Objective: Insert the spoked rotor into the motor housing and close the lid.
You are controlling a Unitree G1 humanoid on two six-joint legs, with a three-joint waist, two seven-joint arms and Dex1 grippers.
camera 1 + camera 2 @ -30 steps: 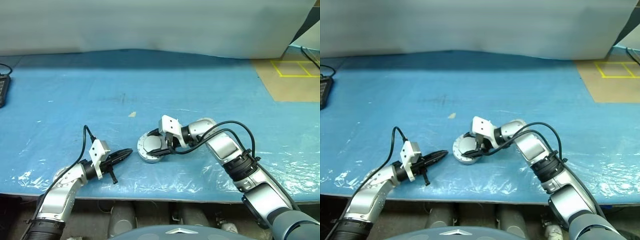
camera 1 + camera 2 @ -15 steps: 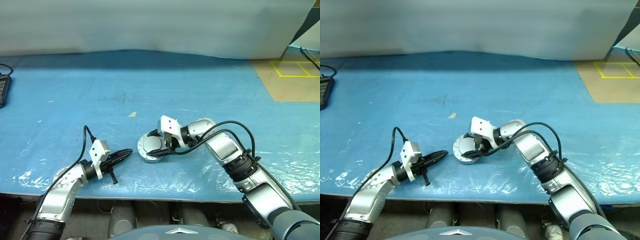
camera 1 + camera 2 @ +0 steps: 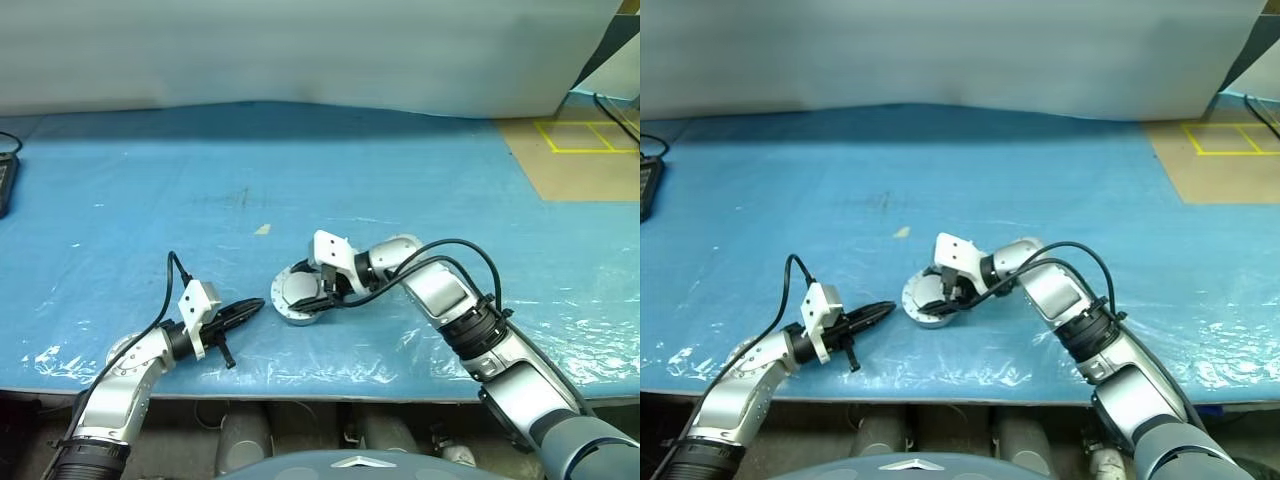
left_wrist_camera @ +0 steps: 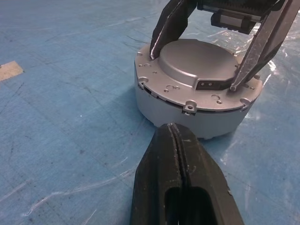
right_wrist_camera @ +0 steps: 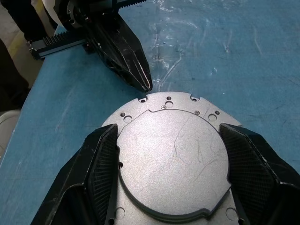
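The motor housing (image 4: 187, 117) stands on the blue sheet near the table's front, with the plain grey lid (image 4: 197, 63) lying on top of it. My right gripper (image 3: 312, 290) reaches in from the right, its two black fingers (image 5: 101, 164) pressed against opposite sides of the lid's raised centre (image 5: 171, 164). My left gripper (image 3: 255, 303) hovers just left of the housing, shut with nothing in it, its tip (image 4: 171, 129) pointing at the housing's side wall a short gap away. The spoked rotor is hidden.
A small tan scrap (image 3: 262, 229) lies on the sheet behind the housing. A dark device (image 3: 5, 185) sits at the far left edge. Yellow tape marks (image 3: 580, 135) show on the brown sheet on the table at the back right. The table's front edge runs close below both arms.
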